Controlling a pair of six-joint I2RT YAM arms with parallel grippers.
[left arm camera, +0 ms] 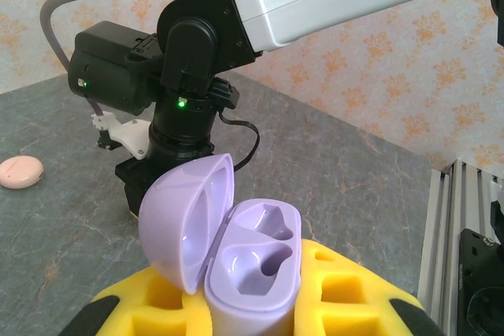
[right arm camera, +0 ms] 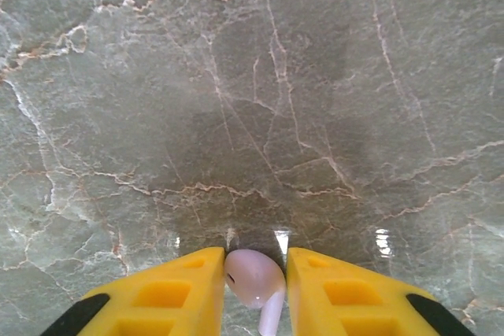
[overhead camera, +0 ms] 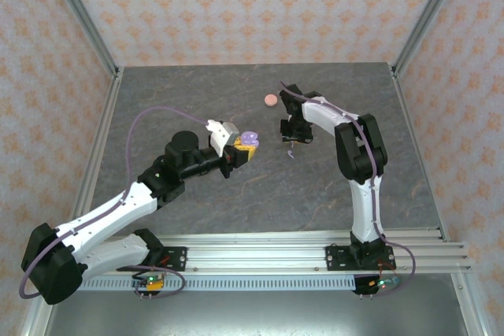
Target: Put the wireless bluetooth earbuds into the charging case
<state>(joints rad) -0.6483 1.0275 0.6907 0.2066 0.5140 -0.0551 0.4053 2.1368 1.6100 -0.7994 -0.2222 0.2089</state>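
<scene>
Earbud (right arm camera: 252, 277) sits pinched between right gripper's (right arm camera: 256, 265) fingertips (right arm camera: 197, 277); left gripper (left arm camera: 250, 293) clasps open case (left arm camera: 256, 261).

Above the rail (overhead camera: 276, 251), the left arm (overhead camera: 102, 218) and right arm (overhead camera: 361, 194) were white shells with black joints, each trailed by a lilac cable (overhead camera: 157, 110). The right hand (right arm camera: 253, 273) had yellow wedge-shaped fingers (right arm camera: 169, 297) with square pockets and black tips.

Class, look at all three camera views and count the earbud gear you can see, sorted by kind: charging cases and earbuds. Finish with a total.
Charging cases: 2 (lilac case, open; pink case, closed)
Earbuds: 1 (lilac earbud)
Total: 3
</scene>
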